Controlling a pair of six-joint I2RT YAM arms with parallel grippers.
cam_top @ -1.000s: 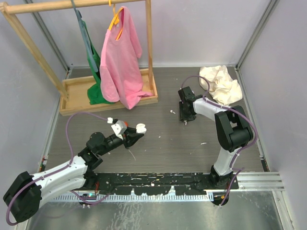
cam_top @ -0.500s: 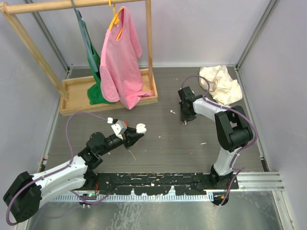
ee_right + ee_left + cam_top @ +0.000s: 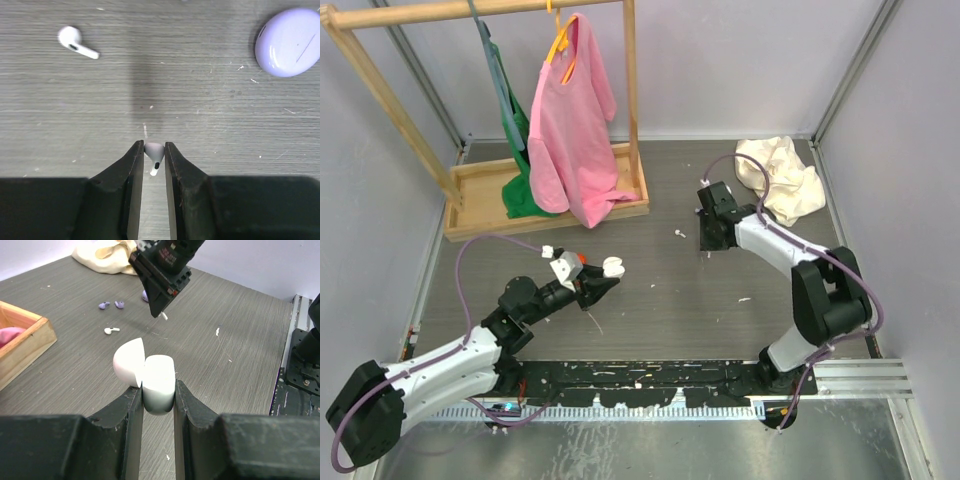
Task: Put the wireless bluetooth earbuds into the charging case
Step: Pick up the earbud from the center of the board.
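Note:
My left gripper is shut on a white charging case and holds it above the table with its lid swung open; the same case shows from above. My right gripper is shut on a white earbud and hovers over the table, stem pointing back between the fingers. In the left wrist view that gripper hangs beyond the case. A second white earbud lies on the table. Two lilac earbuds lie farther back.
A lilac case rests on the table near my right gripper. A wooden clothes rack with a pink shirt and a green garment stands at the back left. A cream cloth lies at the back right. White specks dot the table.
My right gripper has shut on the white earbud and risen slightly, and its arm has swung outward to the right. The left arm and the case have stayed still.

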